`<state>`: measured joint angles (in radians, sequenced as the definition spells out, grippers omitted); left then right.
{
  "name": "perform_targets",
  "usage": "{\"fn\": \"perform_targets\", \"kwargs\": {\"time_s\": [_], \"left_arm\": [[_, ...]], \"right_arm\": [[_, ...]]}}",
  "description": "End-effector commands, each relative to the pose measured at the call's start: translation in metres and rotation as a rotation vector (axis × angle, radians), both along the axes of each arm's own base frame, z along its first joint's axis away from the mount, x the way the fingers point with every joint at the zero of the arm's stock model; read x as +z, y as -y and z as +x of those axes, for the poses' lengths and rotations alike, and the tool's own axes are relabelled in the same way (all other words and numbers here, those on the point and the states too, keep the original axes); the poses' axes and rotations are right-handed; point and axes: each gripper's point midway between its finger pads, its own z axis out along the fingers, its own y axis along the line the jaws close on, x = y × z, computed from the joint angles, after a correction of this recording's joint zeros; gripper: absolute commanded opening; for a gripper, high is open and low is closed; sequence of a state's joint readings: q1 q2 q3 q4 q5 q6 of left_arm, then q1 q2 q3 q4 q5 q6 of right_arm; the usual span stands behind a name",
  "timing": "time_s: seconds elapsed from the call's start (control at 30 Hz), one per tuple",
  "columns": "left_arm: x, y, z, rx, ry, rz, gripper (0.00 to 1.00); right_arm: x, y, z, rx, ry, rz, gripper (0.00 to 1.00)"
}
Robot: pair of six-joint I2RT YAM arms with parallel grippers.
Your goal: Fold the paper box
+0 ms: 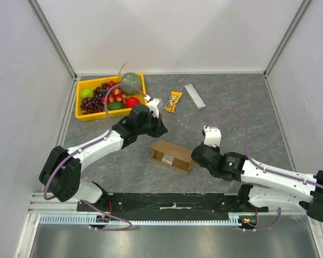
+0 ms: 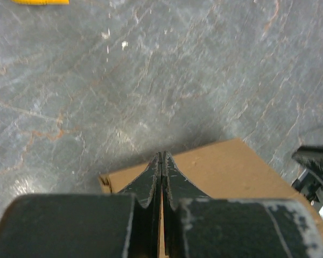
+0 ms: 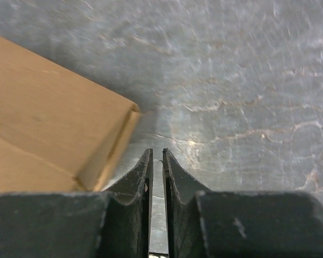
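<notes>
The paper box (image 1: 171, 155) is a small flat brown cardboard box lying on the grey table between the two arms. My left gripper (image 1: 161, 130) hovers just behind its far edge, jaws pressed together and empty. In the left wrist view the shut gripper (image 2: 161, 156) points over the box's top face (image 2: 231, 172). My right gripper (image 1: 195, 155) sits at the box's right end. In the right wrist view the gripper (image 3: 157, 153) shows only a thin gap with nothing in it, and the box's corner (image 3: 48, 123) lies just to its left, apart from the fingers.
A yellow tray (image 1: 82, 114) full of fruit stands at the back left. A yellow snack packet (image 1: 174, 101) and a small grey bar (image 1: 195, 95) lie at the back middle. White walls enclose the table.
</notes>
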<state>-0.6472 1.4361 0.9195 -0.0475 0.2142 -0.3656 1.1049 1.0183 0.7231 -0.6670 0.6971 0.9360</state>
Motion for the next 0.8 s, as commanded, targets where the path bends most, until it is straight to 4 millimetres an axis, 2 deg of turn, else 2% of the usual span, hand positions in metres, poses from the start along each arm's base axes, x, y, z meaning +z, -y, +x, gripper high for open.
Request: {"fn": "perform_targets", "kwargs": {"time_s": [0.0,0.23,0.47,0.77], "left_arm": [[-0.001,-0.005,-0.015,-0.052,0.027,-0.020,0.02],[-0.014,-0.017,-0.037,-0.045,0.010,-0.042,0.02],[-0.021,-0.026,-0.053,-0.038,-0.007,-0.062,0.02],[-0.042,-0.029,-0.069,-0.042,-0.053,-0.060,0.02]], "right_arm": [[-0.027,0.011,-0.011,-0.040,-0.085,0.038,0.18],[-0.056,-0.002,-0.020,0.024,-0.177,0.083,0.17],[-0.072,-0.012,-0.025,0.057,-0.222,0.105,0.17],[-0.088,-0.019,-0.028,0.076,-0.258,0.144,0.17]]}}
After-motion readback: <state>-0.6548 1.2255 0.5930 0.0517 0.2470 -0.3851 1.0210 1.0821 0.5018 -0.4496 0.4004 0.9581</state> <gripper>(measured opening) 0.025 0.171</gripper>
